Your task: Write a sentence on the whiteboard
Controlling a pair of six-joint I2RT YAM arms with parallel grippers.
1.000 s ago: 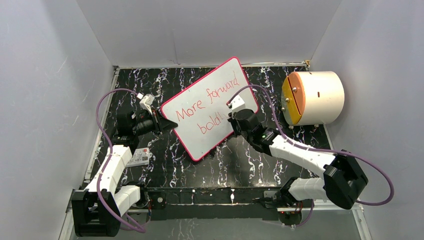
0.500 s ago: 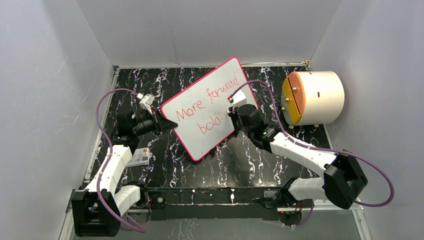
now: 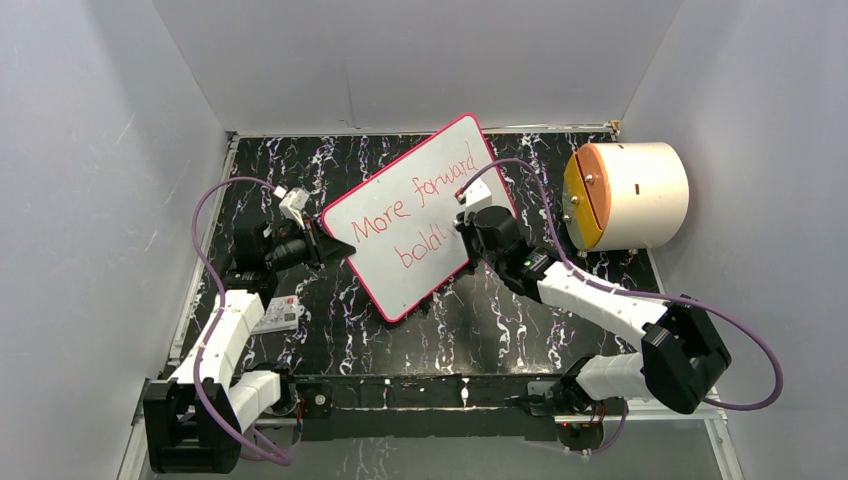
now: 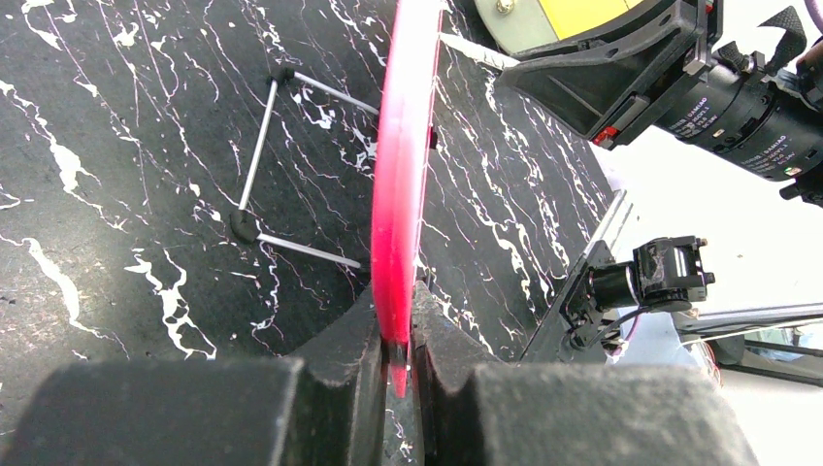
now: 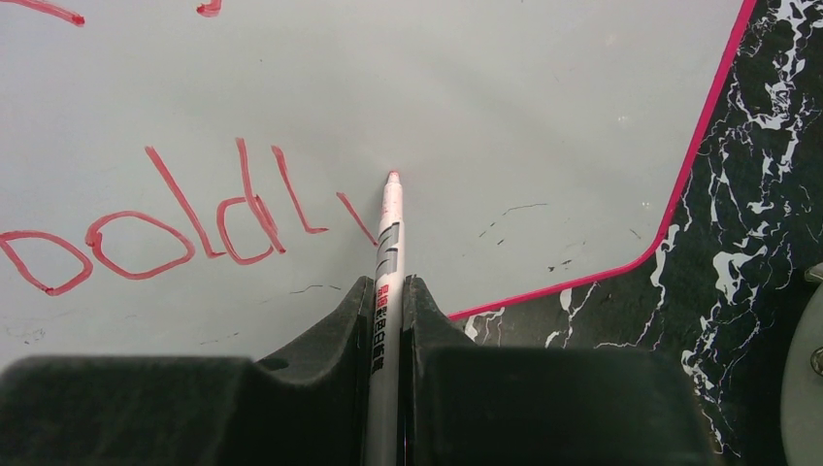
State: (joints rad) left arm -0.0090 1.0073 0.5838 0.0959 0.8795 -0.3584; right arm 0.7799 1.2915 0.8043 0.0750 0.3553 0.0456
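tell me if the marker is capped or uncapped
Uncapped: the marker shows a bare red tip at the whiteboard, beside the last stroke of the sentence.

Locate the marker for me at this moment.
Right wrist view, centre: the marker is clamped in the right gripper, its tip on the whiteboard just right of the last red stroke.

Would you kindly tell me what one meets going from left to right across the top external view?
small white printed card → left pincer → large white red-rimmed whiteboard → white cylinder with orange face
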